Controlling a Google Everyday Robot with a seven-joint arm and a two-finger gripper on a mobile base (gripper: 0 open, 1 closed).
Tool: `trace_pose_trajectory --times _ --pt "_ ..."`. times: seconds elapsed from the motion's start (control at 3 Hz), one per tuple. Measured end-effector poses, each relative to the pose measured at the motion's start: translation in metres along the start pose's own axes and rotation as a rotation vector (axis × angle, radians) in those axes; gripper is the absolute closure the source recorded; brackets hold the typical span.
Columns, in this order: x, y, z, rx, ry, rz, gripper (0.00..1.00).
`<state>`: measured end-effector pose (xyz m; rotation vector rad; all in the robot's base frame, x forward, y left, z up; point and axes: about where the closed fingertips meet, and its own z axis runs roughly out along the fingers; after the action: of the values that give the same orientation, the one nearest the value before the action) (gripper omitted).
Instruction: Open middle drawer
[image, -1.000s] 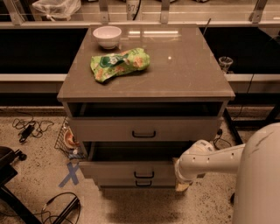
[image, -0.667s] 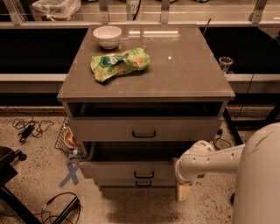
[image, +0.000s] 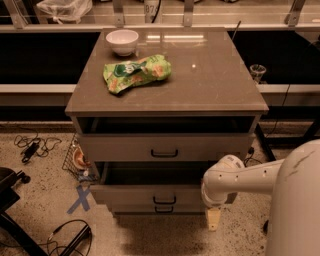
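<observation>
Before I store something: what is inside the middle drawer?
Only a dark strip of the middle drawer shows, with no item seen there; its back is hidden under the top drawer. The claw hangs low by its front corner.

Grey-taupe middle drawer (image: 125, 195), green patterned bag (image: 136, 73), white bowl (image: 122, 41), seemingly cream gripper (image: 213, 218) low beside drawer.

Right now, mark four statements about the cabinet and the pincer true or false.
1. The middle drawer stands pulled out. True.
2. The pincer grips that drawer's handle. False: it hangs low by the drawer's right end, apart from the handle.
3. A white bowl sits on the cabinet top. True.
4. The green bag lies inside the drawer. False: it lies on the cabinet top, near the bowl.
</observation>
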<state>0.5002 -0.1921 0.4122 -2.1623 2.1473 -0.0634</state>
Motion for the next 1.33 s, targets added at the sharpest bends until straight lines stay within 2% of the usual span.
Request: trace_pose_trajectory --times 0.33,0.67,1.0,1.33 --pt "0.000 0.000 0.000 0.000 0.000 0.000 0.00" --pt "-0.001 0.004 0.001 0.007 0.010 -0.002 0.18" --pt "-0.002 0.021 -0.005 -0.010 0.062 -0.014 0.41" --pt "0.002 0.037 -0.008 -0.028 0.091 0.006 0.64"
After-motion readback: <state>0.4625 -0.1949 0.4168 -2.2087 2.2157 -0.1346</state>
